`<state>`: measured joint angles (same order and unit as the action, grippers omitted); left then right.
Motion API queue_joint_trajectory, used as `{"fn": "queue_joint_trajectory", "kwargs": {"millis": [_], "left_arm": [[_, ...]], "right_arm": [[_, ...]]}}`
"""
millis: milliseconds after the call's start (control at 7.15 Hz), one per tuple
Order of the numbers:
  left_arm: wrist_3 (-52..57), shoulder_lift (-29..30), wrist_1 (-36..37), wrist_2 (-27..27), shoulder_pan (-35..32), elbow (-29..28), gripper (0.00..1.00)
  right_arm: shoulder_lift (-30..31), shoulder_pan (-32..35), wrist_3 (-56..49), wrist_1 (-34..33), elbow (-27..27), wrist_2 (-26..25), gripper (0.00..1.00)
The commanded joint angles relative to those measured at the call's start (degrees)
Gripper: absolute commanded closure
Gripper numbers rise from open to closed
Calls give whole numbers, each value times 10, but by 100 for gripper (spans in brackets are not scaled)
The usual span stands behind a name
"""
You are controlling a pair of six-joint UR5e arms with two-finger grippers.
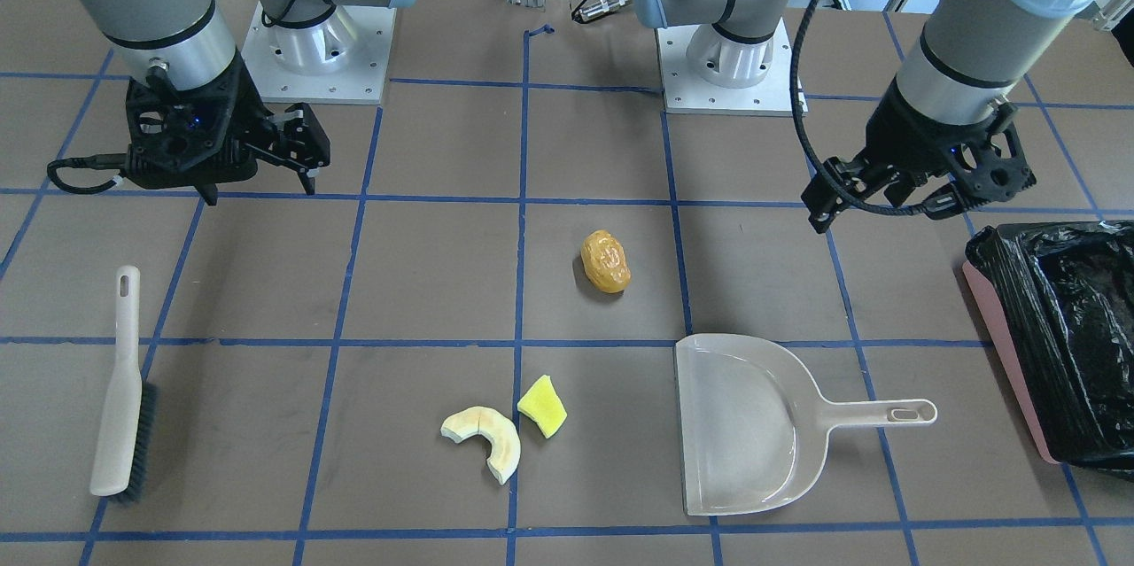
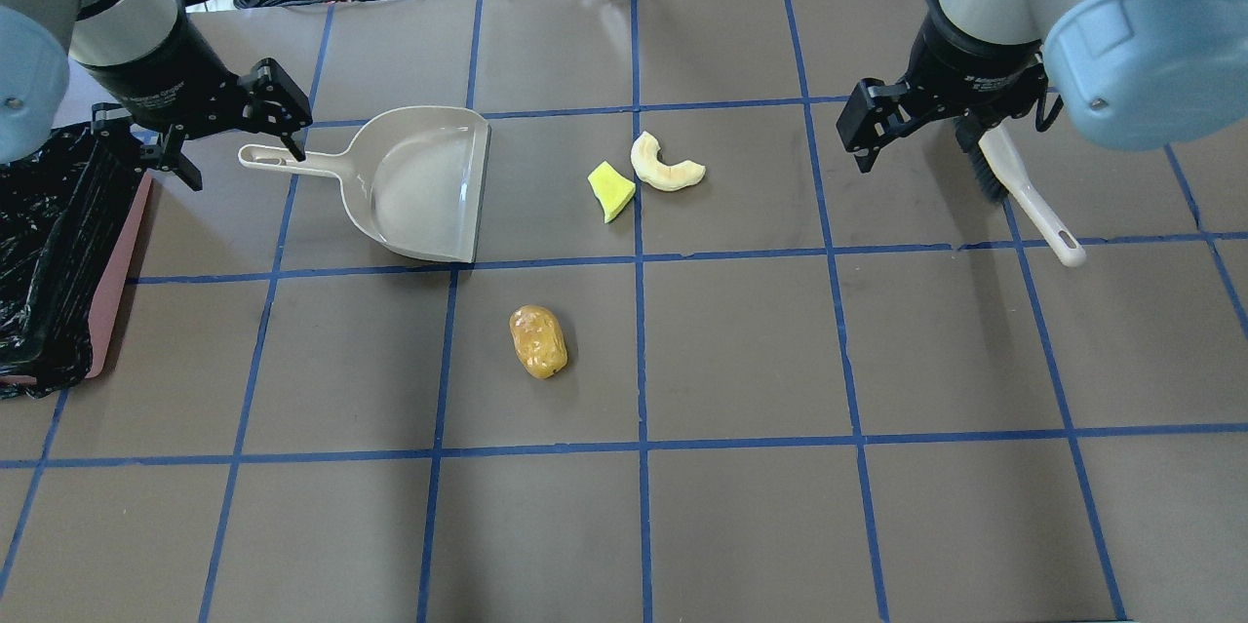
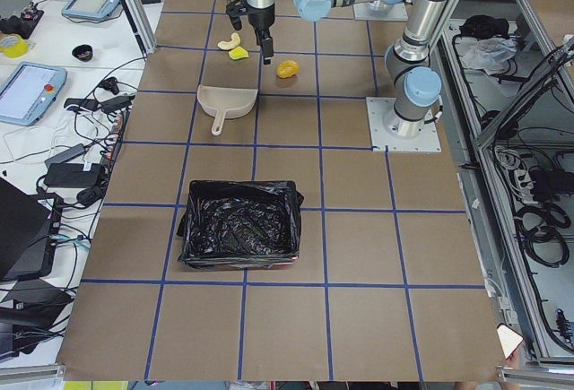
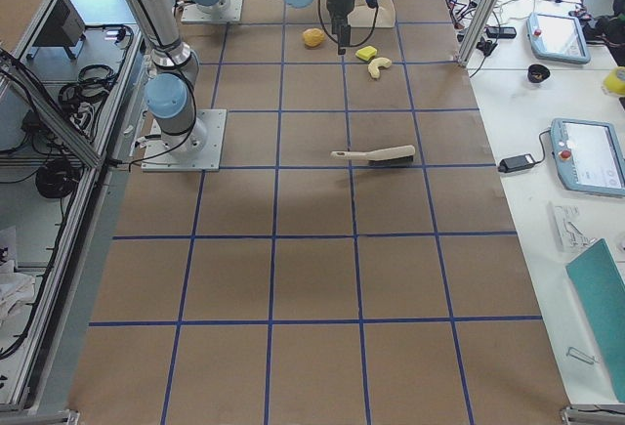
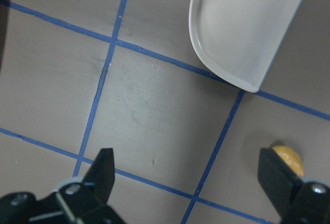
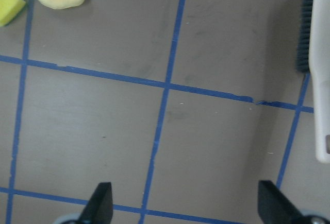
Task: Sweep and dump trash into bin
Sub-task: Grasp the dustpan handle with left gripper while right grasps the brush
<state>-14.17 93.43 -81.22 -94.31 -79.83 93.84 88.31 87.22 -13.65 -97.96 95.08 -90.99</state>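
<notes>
The trash lies on the brown table: an orange-brown lump (image 1: 606, 261) (image 2: 537, 341), a cream crescent slice (image 1: 485, 440) (image 2: 666, 165) and a yellow-green wedge (image 1: 543, 406) (image 2: 610, 191) beside it. The pink bin with its black bag (image 1: 1063, 345) (image 2: 49, 243) stands at the table's left end. My left gripper (image 1: 890, 207) (image 2: 244, 163) (image 5: 188, 183) hovers open and empty near the dustpan's handle. My right gripper (image 1: 260, 189) (image 2: 916, 150) (image 6: 185, 203) hovers open and empty beside the brush. The lump (image 5: 286, 157) shows by the left gripper's finger.
A beige dustpan (image 1: 753, 424) (image 2: 419, 184) lies flat between the bin and the trash, handle toward the bin. A beige brush with dark bristles (image 1: 124, 389) (image 2: 1024, 189) (image 6: 319, 69) lies at the right side. Blue tape lines grid the table.
</notes>
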Motion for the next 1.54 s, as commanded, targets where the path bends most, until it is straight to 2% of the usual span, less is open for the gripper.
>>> {"fn": "queue_joint_trajectory", "kwargs": {"millis": [0, 140, 420, 559, 699, 979, 1119, 1259, 1399], "left_arm": [[-199, 46, 74, -41, 9, -1, 0], [-246, 61, 77, -45, 19, -8, 0], [-292, 103, 77, -43, 20, -47, 0], [-397, 139, 78, -21, 20, -69, 0], [-472, 161, 93, -19, 20, -78, 0], [-568, 200, 107, -26, 20, -90, 0], [-588, 223, 109, -49, 20, -107, 0], [-627, 244, 146, -87, 20, -115, 3], [-654, 257, 150, -88, 20, -118, 6]], "right_arm": [[-25, -110, -155, -10, 0, 6, 0], [-40, -130, -194, -45, 0, 3, 0], [-73, -158, -217, -65, 1, 3, 0], [-95, -167, -225, -97, 2, -7, 0], [-109, -179, -225, -101, 3, -22, 0], [-117, -185, -219, -103, 33, -26, 0], [-119, -187, -219, -103, 45, -43, 0], [-132, -187, -221, -118, 48, -58, 0], [-149, -187, -223, -150, 55, -63, 0]]}}
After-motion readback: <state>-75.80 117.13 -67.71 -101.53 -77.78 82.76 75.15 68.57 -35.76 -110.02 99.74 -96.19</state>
